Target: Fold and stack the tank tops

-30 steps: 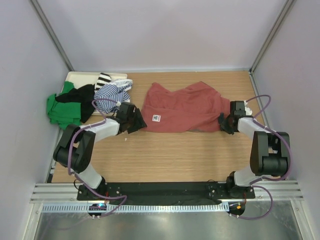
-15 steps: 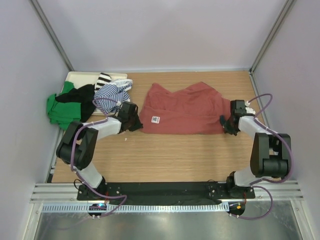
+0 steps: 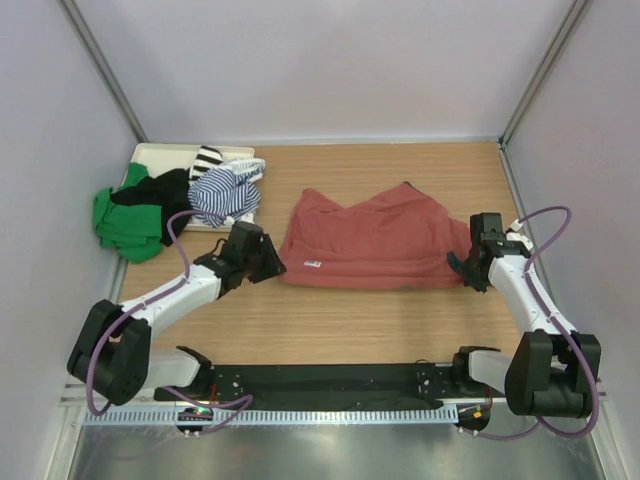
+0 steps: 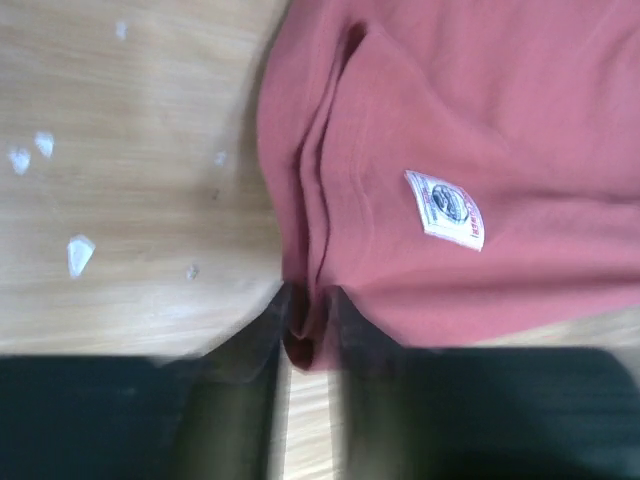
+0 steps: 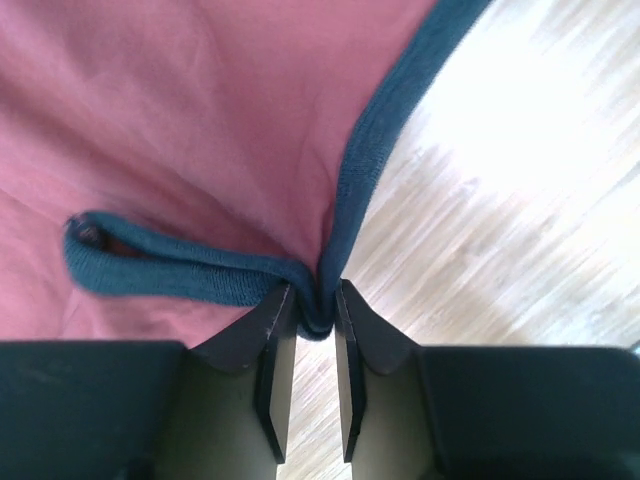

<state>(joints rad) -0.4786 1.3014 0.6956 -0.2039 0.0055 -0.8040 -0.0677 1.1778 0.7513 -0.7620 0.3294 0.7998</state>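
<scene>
The brick-red tank top (image 3: 375,240) lies spread on the counter (image 3: 350,320); left fingers (image 4: 250,345) pinch its left hem, right fingers (image 5: 272,340) grip its opposite edge (dark trim).

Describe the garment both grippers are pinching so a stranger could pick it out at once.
On the wooden table, look right of the heap of clothes at the far-left corner. The brick-red tank top lies spread across the middle between the left gripper and right gripper. It is the only red garment, with dark trim and a white label.
</scene>
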